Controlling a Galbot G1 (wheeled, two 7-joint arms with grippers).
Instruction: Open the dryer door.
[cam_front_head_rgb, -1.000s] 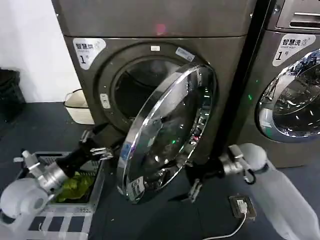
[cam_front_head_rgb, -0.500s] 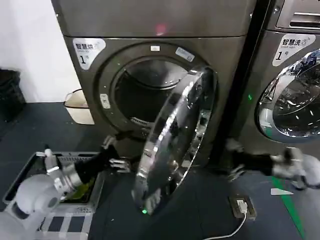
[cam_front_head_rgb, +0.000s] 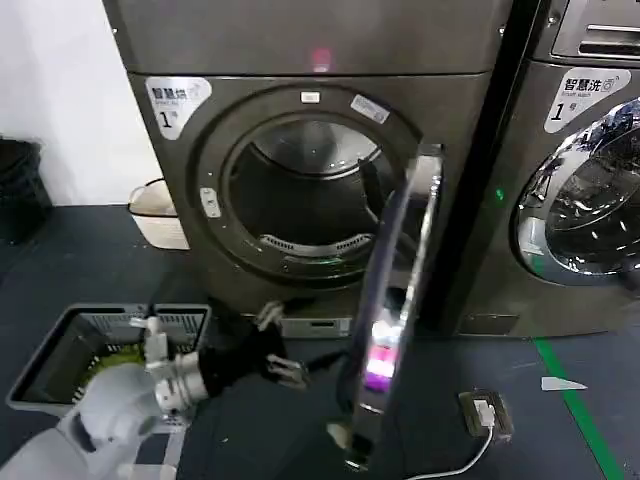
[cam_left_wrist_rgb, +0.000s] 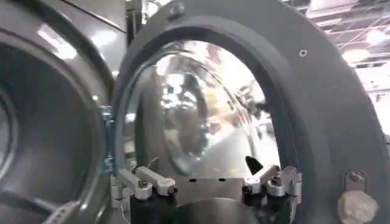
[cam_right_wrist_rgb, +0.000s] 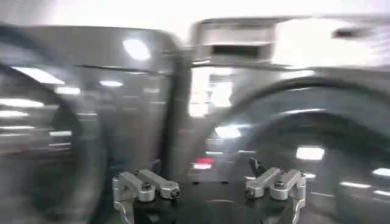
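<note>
The dryer door (cam_front_head_rgb: 392, 300) stands swung wide, edge-on to the head camera, baring the drum opening (cam_front_head_rgb: 305, 195), while the left gripper (cam_front_head_rgb: 275, 358), jaws released, hovers low just beside the door's inner face above the floor, and the right gripper (cam_right_wrist_rgb: 207, 185) likewise shows jaws released, facing the machines.

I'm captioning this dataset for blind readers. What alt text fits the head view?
A grey dryer's round door stands swung wide, edge-on to the camera, exposing the dark drum. The left claw, fingers open, reaches low toward the door's inner side, beside a grey laundry basket on the dark floor.
</note>
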